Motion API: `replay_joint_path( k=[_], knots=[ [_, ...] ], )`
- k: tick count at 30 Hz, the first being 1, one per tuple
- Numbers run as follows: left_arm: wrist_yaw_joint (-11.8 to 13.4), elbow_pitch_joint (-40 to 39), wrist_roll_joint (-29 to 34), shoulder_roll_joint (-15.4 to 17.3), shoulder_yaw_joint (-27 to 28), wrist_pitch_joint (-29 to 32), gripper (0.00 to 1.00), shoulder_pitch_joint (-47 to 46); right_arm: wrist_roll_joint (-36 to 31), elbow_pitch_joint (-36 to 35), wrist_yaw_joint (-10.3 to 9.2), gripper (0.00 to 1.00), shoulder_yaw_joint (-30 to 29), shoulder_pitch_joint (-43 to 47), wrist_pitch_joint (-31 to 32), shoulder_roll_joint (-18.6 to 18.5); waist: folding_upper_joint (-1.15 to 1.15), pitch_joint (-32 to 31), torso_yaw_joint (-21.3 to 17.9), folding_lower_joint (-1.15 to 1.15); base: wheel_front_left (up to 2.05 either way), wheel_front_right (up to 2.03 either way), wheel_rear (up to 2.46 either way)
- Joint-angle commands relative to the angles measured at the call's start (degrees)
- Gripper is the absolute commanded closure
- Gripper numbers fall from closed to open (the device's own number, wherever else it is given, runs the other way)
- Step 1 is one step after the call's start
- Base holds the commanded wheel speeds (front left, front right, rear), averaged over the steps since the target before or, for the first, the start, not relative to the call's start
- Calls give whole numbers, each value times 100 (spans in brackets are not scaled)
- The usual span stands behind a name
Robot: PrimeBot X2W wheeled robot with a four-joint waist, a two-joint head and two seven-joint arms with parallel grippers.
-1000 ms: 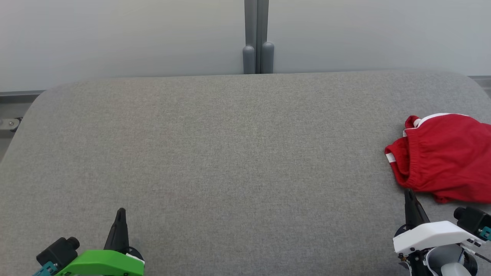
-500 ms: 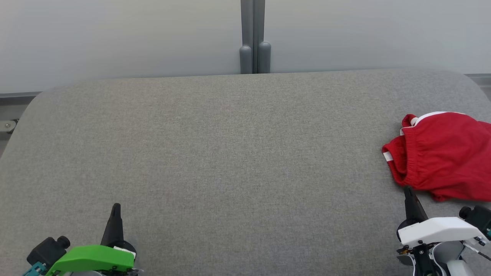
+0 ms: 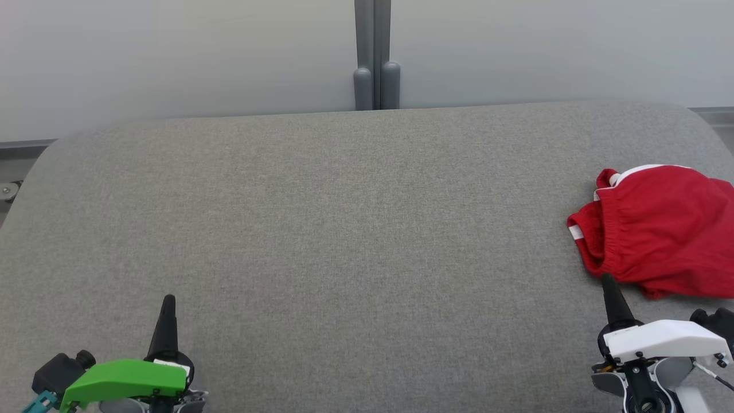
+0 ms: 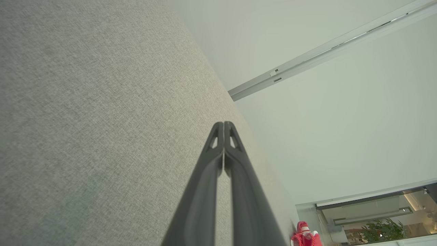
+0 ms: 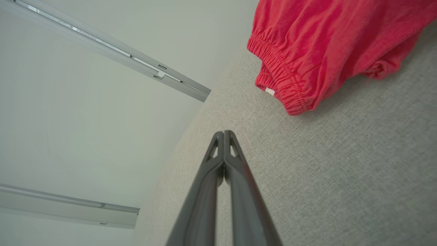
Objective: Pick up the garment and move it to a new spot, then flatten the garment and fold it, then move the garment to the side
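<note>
A red garment (image 3: 659, 229) with white trim and a gathered waistband lies bunched at the right edge of the grey fabric table (image 3: 344, 229), running out of the head view. My right gripper (image 3: 606, 279) is shut and empty, its tip just short of the garment's near edge. Through the right wrist camera the garment (image 5: 327, 44) lies ahead and to the right of the shut right gripper (image 5: 223, 132). My left gripper (image 3: 168, 299) is shut and empty at the lower left. In the left wrist view the left gripper (image 4: 223, 123) hovers over bare table, with the garment (image 4: 305, 235) small and far off.
The table has rounded far corners and ends near a pale wall panel with a grey vertical post (image 3: 375, 57) at its middle. A metal rail (image 3: 23, 146) runs along the far left beyond the table edge.
The head camera has shifted, so the whole scene slid slightly left and up. Both grippers stay shut, and the right tip now reaches a little closer to the garment's near edge.
</note>
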Motion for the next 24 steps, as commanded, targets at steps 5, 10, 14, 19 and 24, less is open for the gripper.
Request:
replay_joint_path(
  k=[5, 10, 14, 19, 24],
  knots=[
    [-9, -92, -372, 12, 75, 103, 100, -174, 454, -93, 0, 100, -1, -130, 106, -43, 0, 4, -21, 0, 0, 0, 0],
    [-10, -124, -649, 6, 110, 176, 100, -194, 780, -110, 1, 100, 0, -140, 179, -47, 0, 7, -41, 0, 0, 0, 0],
    [-10, -148, -847, 2, 140, 232, 100, -205, 1032, -123, 0, 100, 0, -145, 233, -49, 0, 10, -56, 0, 0, 0, 0],
    [-11, -172, -1083, -3, 176, 295, 100, -227, 1334, -138, 0, 100, 0, -159, 304, -50, 0, 13, -76, 0, 0, 0, 0],
    [-12, -197, -1341, -7, 208, 358, 100, -255, 1622, -152, 0, 100, 1, -176, 369, -53, 0, 17, -95, 0, 0, 0, 0]
  ],
)
